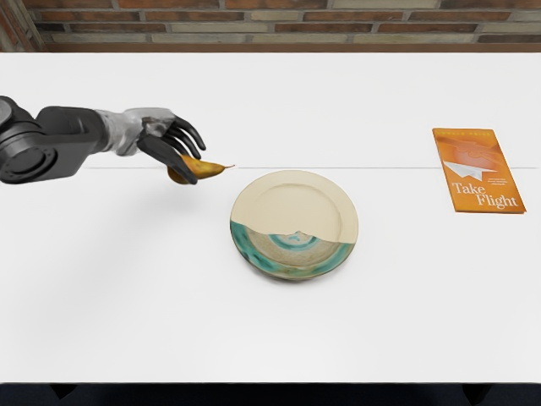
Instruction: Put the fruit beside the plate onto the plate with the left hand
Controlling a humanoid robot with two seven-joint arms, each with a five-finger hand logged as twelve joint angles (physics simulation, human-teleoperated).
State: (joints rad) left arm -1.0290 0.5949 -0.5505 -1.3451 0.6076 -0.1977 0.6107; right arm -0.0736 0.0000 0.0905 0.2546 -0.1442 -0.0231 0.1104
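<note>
Black fingers (170,159) of the left hand (165,139) are curled over the fruit (204,170), closed on its broad end. The narrow end and thin stem stick out toward the plate (292,201). The fruit is yellow-brown and pear-like. It sits to the left of the plate, level with the plate's far rim, near it but not touching and not over it. Whether the fruit rests on the table (127,296) or is raised a little off it cannot be told. Behind the fingers comes a pale grey wrist piece, then the dark grey left arm (51,142) with a round joint housing, running out to the picture's left edge, farther from the plate than the fruit.

The plate is round and lies flat near the middle of the table. Its far part is cream, and its near left part is glazed teal and brown with rings at the centre. Nothing lies on it. Well to the right of the plate, and a little farther back, an orange book (478,169) lies flat with its cover up, showing a white paper plane and the words "Take Flight".

The table is plain white and matte. A thin grey line crosses its whole width just behind the plate's far rim. Beyond the table's far edge stands a red-brown brick wall (254,21) with pale mortar. Below the near edge runs a dark strip.
</note>
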